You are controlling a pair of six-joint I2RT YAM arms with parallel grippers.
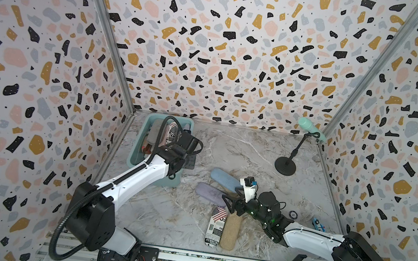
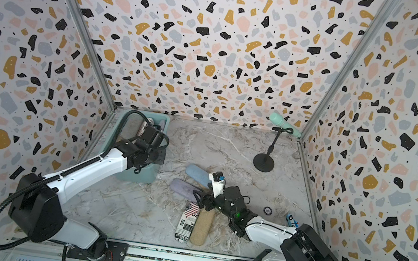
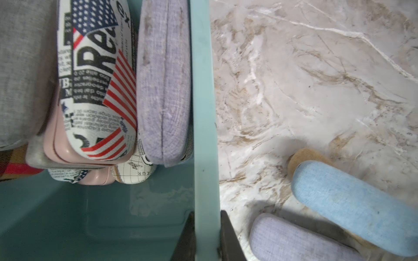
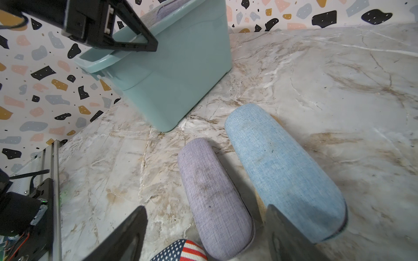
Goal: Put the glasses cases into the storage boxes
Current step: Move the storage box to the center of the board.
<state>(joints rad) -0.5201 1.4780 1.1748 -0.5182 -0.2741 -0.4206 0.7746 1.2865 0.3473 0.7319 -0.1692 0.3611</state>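
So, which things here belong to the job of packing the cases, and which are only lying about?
For the job: teal tub; the cases already in it; on the table the lavender case, light blue case, flag-print case, tan case.
Lying about: mint microphone on its black stand, small round disc, small blue toy.

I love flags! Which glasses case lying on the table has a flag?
The white newsprint case, lying beside the tan case. The light blue case and lavender case are plain fabric.
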